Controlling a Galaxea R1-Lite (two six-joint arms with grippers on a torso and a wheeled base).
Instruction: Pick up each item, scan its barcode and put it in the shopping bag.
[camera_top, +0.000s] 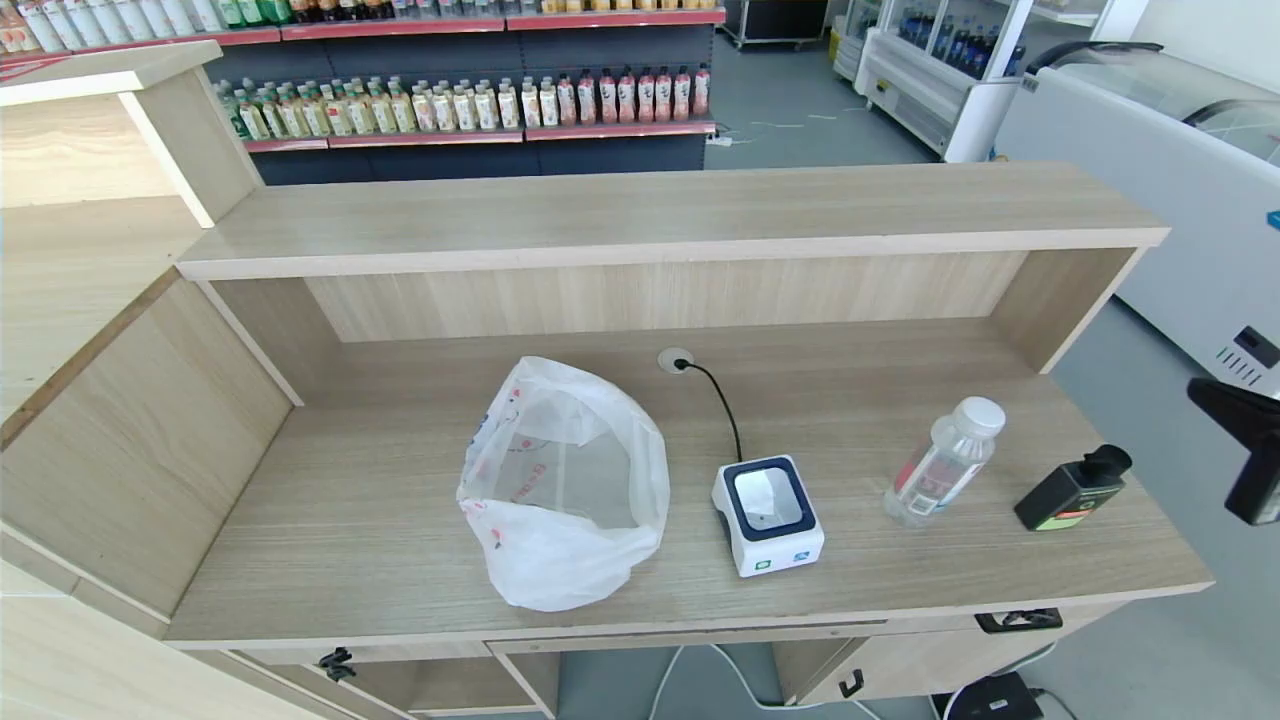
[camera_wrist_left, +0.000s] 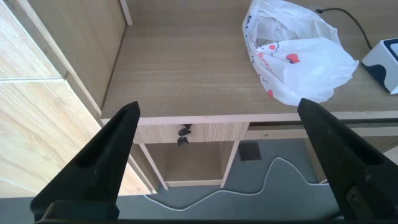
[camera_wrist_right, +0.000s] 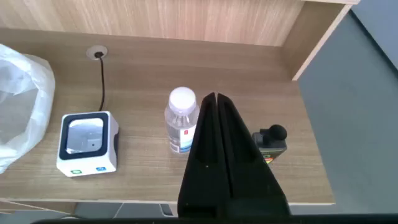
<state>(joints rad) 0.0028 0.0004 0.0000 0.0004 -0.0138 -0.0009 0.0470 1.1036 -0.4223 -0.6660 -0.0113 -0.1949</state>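
Wood-grain counter (camera_top: 380, 500) fills the foreground, with a raised ledge (camera_top: 650, 215) along its far side and side panels at both ends. Behind it, on the left, store shelves (camera_top: 470, 105) carry rows of drink bottles. On the right of the room stands a white chest freezer (camera_top: 1150, 170) on a grey floor.

The left gripper (camera_wrist_left: 219, 109) hangs off the counter's near edge, its 2 black fingers spread wide with nothing between them.

On the counter, left of centre, sits the shopping bag (camera_top: 565, 490). It is thin white translucent plastic with red print, crumpled, and its mouth gapes open. Just beside it, apart from it, is the scanner (camera_top: 768, 515), a white box with a dark-framed slanted window and 2 small stickers on its front. A black cable (camera_top: 722, 405) runs from it to a round hole farther back in the counter.

Well to the right stands the water bottle (camera_top: 945, 460), clear, with a white cap and a red-and-white label. Near it, toward the counter's right end, is the black bottle (camera_top: 1072, 490), with a wide black cap and a green-and-orange label.

The right gripper (camera_wrist_right: 216, 102) has its fingers pressed together on nothing. In its wrist view it overlaps the gap between the 2 bottles.
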